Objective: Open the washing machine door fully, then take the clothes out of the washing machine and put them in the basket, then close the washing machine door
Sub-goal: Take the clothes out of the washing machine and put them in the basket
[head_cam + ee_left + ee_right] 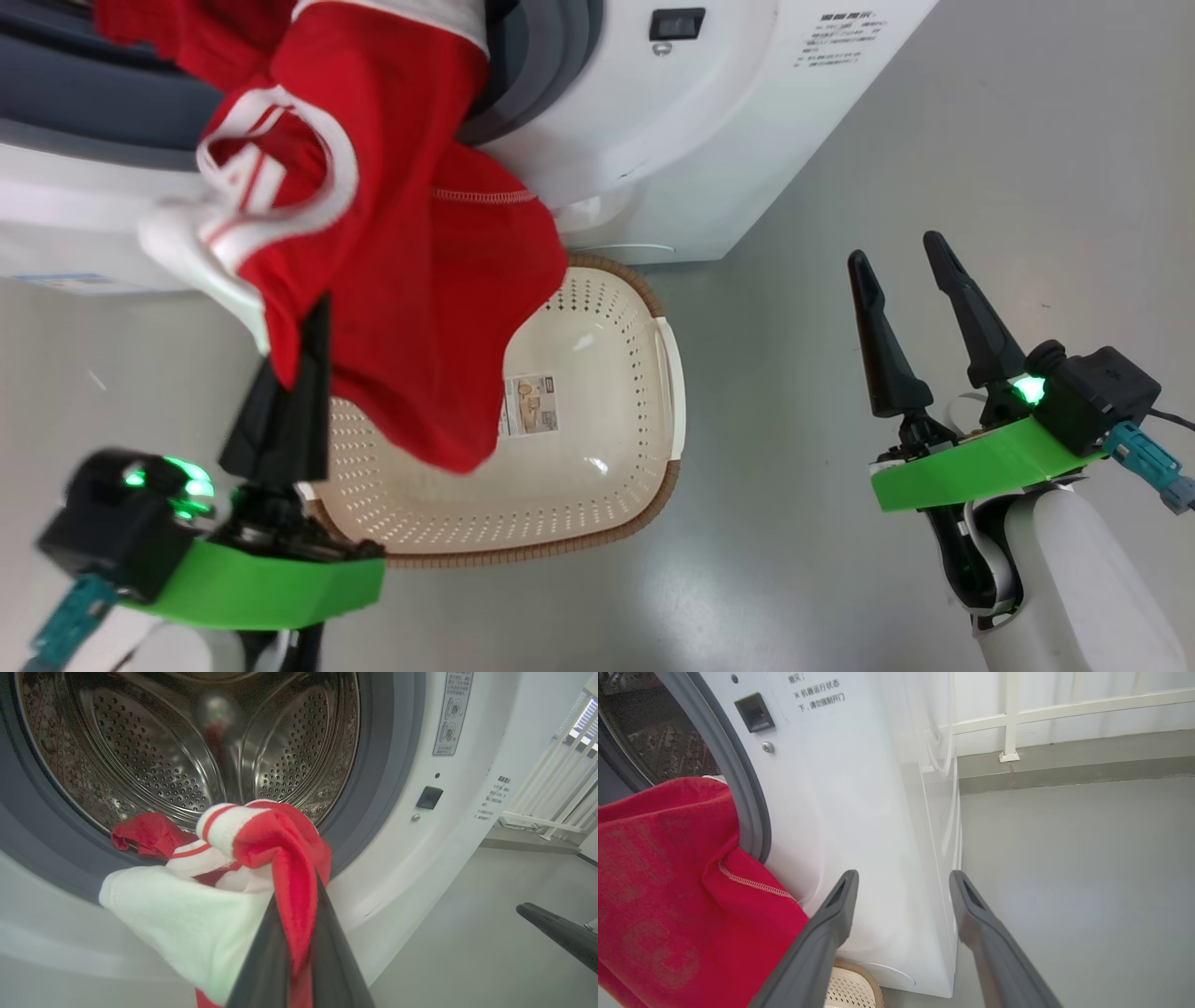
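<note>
Two fingers of the left gripper (pixel 313 327), lower left of the head view, are pressed together on a fold of the clothes (pixel 420 280). The left wrist view shows red cloth squeezed flat between them. Right gripper (pixel 896 254), lower right: fingers spread wide, nothing in them, well apart from the load, over bare floor (pixel 980 168).

Clothes: bright red knit with white stripe trim, a white piece bunched in. One end trails over the grey rubber gasket (pixel 385 765) into the steel drum (pixel 154 756). The bulk hangs out of the washing machine (pixel 672 140) mouth, upper left to centre of the head view, draping down over the left half of the basket (pixel 588 429). Cannot tell whether the lowest fold touches the basket.

Handling, as judged: light, limp, no shape of its own. Matt knit, not slippery, so a pinch on a fold should hold. The trailing end may drag on the gasket lip. Best hold looks like the thick twist where trim and white cloth gather, just above the fingertips in the left wrist view.

Materials: basket is cream plastic, rounded rectangle, rows of small holes, brown woven-look rim, white side handle, paper label (pixel 532 403) inside. Machine glossy white, boxy. Drum polished, perforated, with raised ribs.
</note>
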{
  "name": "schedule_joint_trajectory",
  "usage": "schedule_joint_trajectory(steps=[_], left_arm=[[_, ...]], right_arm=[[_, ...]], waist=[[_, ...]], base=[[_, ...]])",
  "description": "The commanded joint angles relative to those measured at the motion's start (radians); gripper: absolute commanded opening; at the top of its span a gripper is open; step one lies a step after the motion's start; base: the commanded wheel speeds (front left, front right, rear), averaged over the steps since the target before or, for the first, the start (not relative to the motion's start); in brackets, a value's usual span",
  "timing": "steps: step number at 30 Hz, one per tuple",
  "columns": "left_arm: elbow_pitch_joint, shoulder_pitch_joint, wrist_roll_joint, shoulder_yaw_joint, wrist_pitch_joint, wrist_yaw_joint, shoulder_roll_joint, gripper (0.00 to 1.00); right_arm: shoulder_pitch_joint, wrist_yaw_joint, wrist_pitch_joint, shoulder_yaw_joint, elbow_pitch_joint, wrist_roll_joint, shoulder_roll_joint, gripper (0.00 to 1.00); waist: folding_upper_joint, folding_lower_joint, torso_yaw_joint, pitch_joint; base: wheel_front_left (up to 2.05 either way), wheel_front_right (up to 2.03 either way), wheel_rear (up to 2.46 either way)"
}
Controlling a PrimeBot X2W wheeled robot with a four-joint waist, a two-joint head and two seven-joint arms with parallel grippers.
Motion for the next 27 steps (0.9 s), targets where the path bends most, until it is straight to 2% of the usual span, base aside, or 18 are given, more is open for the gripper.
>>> schedule_joint_trajectory(steps=[1,10,20,21,22,27], left_arm=[[-0.009,0.024,0.0,0.023,0.003,0.004,0.01,0.0],[0.241,-0.005,-0.002,-0.028,-0.016,-0.003,0.004,0.0],[0.612,-0.157,0.002,-0.092,-0.052,-0.014,0.009,0.0],[0.612,-0.157,0.002,-0.092,-0.052,-0.014,0.009,0.0],[0.688,-0.191,-0.001,-0.106,-0.056,-0.015,0.007,0.0],[0.822,-0.252,-0.007,-0.124,-0.06,-0.016,0.002,0.0]], right_arm=[[0.008,0.005,-0.006,0.024,-0.025,-0.008,0.006,1.0],[-0.006,0.005,-0.006,0.027,-0.023,-0.002,0.006,1.0],[-0.02,0.005,-0.006,0.028,-0.03,0.007,0.006,1.0],[-0.02,0.005,-0.006,0.028,-0.03,0.007,0.006,1.0],[-0.023,0.005,-0.006,0.031,-0.03,0.009,0.006,1.0],[-0.029,0.005,-0.006,0.037,-0.032,0.015,0.006,1.0]], waist=[[0.0,0.0,-0.002,0.005],[0.0,0.0,-0.016,0.03],[0.0,0.0,-0.03,0.06],[0.0,0.0,-0.03,0.06],[0.0,0.0,-0.035,0.066],[0.0,0.0,-0.046,0.079]], base=[[0.0,0.0,0.0],[0.0,0.0,0.0],[0.0,0.0,0.0],[0.0,0.0,0.0],[0.0,0.0,0.0],[0.0,0.0,0.0]])
